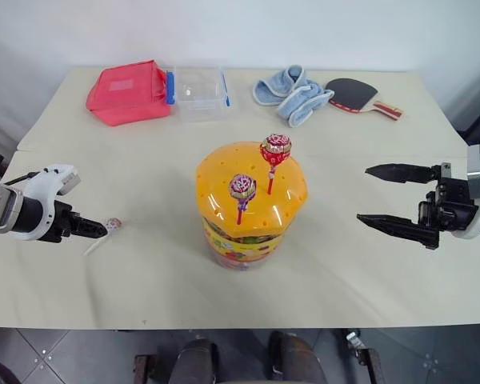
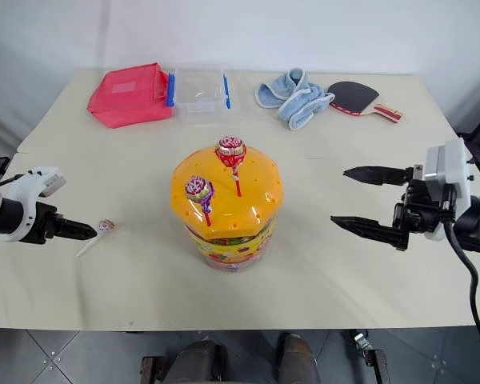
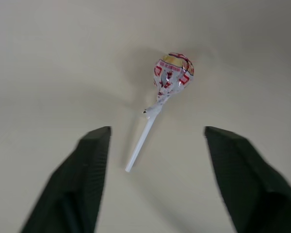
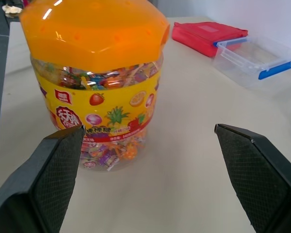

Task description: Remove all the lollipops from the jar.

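Lollipop on table: one lollipop lies flat on the table, just past the left gripper; its white stick points back towards the gripper, its head away.
Left gripper: fingers spread wide, holding nothing.
Right gripper: right gripper hangs level, aimed at the jar, fingers wide apart and empty.
Jar: jar stands upright mid-table; fruit-print yellow label, its writing unreadable.
Lollipops in lid: two lollipops stand upright in the orange lid, sticks down.
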Controlling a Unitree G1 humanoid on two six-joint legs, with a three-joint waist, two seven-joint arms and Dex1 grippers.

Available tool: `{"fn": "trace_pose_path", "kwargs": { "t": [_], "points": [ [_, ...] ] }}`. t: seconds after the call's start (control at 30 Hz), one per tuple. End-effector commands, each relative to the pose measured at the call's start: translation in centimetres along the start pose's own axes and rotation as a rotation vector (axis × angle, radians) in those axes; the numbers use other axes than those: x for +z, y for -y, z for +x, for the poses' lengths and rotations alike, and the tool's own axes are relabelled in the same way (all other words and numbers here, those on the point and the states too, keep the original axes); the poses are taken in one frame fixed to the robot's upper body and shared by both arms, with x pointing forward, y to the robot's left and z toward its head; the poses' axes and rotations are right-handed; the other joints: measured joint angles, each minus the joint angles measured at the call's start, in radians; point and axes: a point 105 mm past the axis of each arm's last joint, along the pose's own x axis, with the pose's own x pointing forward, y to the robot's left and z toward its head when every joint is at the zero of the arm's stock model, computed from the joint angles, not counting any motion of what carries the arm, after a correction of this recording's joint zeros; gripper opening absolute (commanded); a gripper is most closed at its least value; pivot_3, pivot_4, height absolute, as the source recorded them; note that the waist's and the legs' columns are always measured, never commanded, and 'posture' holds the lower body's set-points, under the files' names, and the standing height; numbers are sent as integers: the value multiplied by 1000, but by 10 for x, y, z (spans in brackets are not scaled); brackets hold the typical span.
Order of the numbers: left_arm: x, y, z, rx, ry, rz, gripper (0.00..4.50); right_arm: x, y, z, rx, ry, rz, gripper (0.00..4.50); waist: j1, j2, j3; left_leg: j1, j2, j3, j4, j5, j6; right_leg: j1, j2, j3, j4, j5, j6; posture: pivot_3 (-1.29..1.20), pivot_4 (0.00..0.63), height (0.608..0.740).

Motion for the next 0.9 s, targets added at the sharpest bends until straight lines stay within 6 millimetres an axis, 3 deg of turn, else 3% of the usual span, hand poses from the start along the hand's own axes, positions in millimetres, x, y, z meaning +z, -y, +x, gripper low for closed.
{"fn": "trace_pose_path", "kwargs": {
  "t": [0.03,0.13,0.23,0.37,0.47,0.7,0.9],
  "points": [
    [15,-1,-21,47,69,71,4456,13,3,-4,-17,17,-66,4500,0,0,0,0,0,0,0,0,0,0,0,0,0,0,0,0,150,740],
    [33,4,-34,39,152,148,4456,17,5,-8,-28,11,-79,4500,1,-1,0,0,0,0,0,0,0,0,0,0,0,0,0,0,150,740],
    [71,48,-59,-167,387,381,4456,22,8,-14,-44,2,-104,4500,5,-1,0,0,0,0,0,0,0,0,0,0,0,0,0,0,150,740],
    [91,112,-90,-520,712,725,4456,25,9,-16,-56,1,-115,4500,3,-1,0,-1,0,1,1,0,0,0,0,0,0,0,0,0,150,740],
    [83,143,-104,-795,839,879,4456,26,8,-17,-64,-2,-120,4500,0,-1,0,-1,0,1,2,0,0,0,0,0,1,0,0,0,150,740],
    [53,178,-107,-1304,860,1108,4456,26,4,-24,-95,-17,-128,4500,0,-1,0,0,0,2,3,0,0,0,0,0,1,0,0,0,150,740],
    [41,192,-100,-1486,769,1170,4456,27,2,-27,-124,-14,-132,4500,2,-1,0,0,0,1,3,0,0,1,0,1,1,1,1,0,150,740]
  ]
}}
